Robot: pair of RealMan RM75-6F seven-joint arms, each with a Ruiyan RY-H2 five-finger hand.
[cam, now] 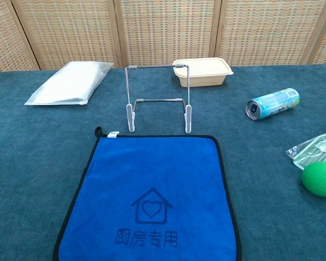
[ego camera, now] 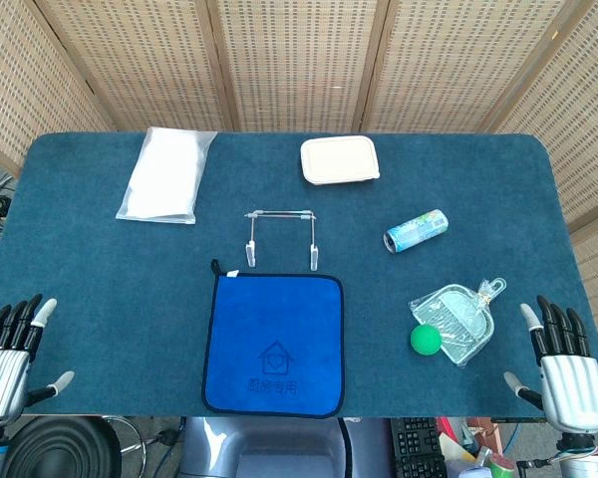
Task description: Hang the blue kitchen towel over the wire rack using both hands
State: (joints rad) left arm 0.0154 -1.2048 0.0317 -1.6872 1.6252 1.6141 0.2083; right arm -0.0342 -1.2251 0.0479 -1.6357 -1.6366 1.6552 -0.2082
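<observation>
**A:** Where do you stand? By my reading you haven't begun. The blue kitchen towel (ego camera: pixel 273 345) lies spread flat on the counter (ego camera: pixel 100 259), at the near edge in front of you, its hanging loop at the far left corner. The wire rack (ego camera: pixel 281 237) stands upright just beyond the towel's far edge, close to it but, as far as I can tell, not touching.

**B:** And your hands?

**A:** Your left hand (ego camera: pixel 8 358) hovers over the near left corner of the counter, your right hand (ego camera: pixel 563 366) at the near right corner. Both have their fingers spread and hold nothing, and both are well apart from the towel. Only the head view shows them.

**B:** So what does the next move ask of you?

**A:** Bring both hands inward to the towel, probably one to each side or corner, and pinch an edge off the cloth-covered counter. Flat fabric gives little to catch, so expect to work your fingers under the hem. Then lift evenly and carry it over the rack's top bar.

**B:** Any containers to mind?

**A:** A cream lidded box (ego camera: pixel 340 160) at the far side, shut, contents hidden. On your right lies a small dustpan with its brush, wrapped in clear plastic, with a green ball (ego camera: pixel 426 341) touching its near edge. A can (ego camera: pixel 416 231) lies on its side, and a white bag (ego camera: pixel 163 173) sits far left.
</observation>
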